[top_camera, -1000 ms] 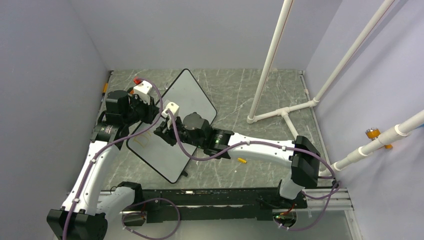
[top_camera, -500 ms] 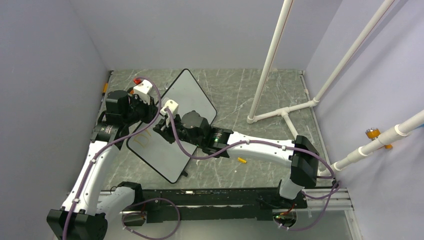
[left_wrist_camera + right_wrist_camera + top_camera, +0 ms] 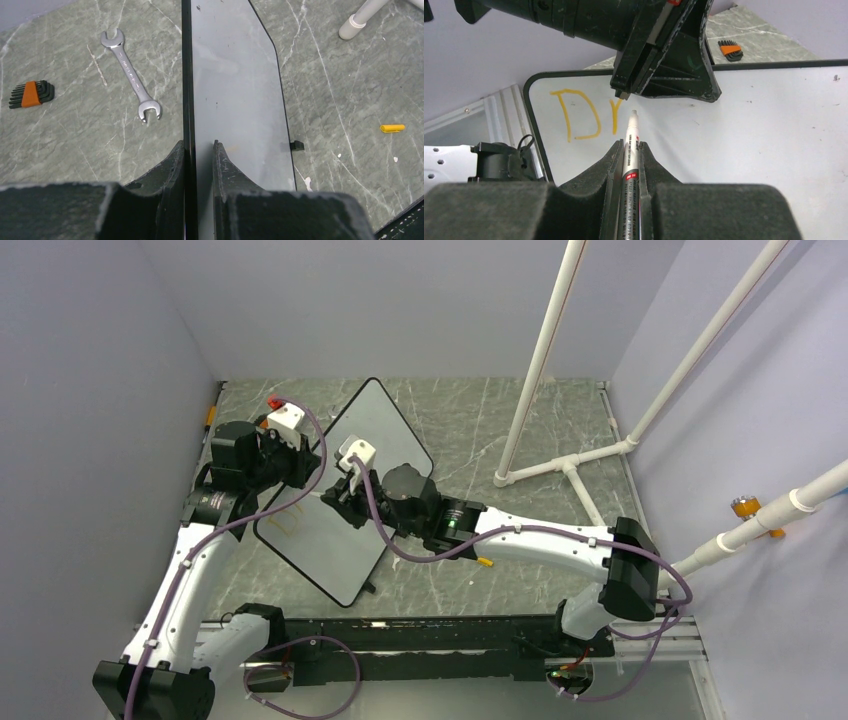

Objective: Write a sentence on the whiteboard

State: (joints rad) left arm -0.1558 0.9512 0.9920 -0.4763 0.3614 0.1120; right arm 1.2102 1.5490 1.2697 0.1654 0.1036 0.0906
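The whiteboard [image 3: 385, 430] is held tilted up off the table, and my left gripper [image 3: 300, 465] is shut on its left edge. In the left wrist view the board [image 3: 235, 85] runs edge-on between the jaws of that gripper [image 3: 199, 147]. My right gripper [image 3: 630, 145] is shut on a white marker [image 3: 631, 131]. The marker's tip points at the board [image 3: 774, 130] just right of the orange-yellow letters [image 3: 576, 115], which read "D" and a partial second letter. Whether the tip touches the board does not show. From above, the sentence [image 3: 283, 523] is a faint mark left of the right gripper [image 3: 340, 502].
A silver wrench [image 3: 131, 75] and an orange hex key set [image 3: 31, 94] lie on the table behind the board. A yellow marker cap [image 3: 484, 562] lies by the right forearm. A white pipe frame [image 3: 545, 350] stands at the back right. Walls close in on both sides.
My right gripper has moved to the right and a little farther back across the board with the marker. The left arm and the board have stayed put.
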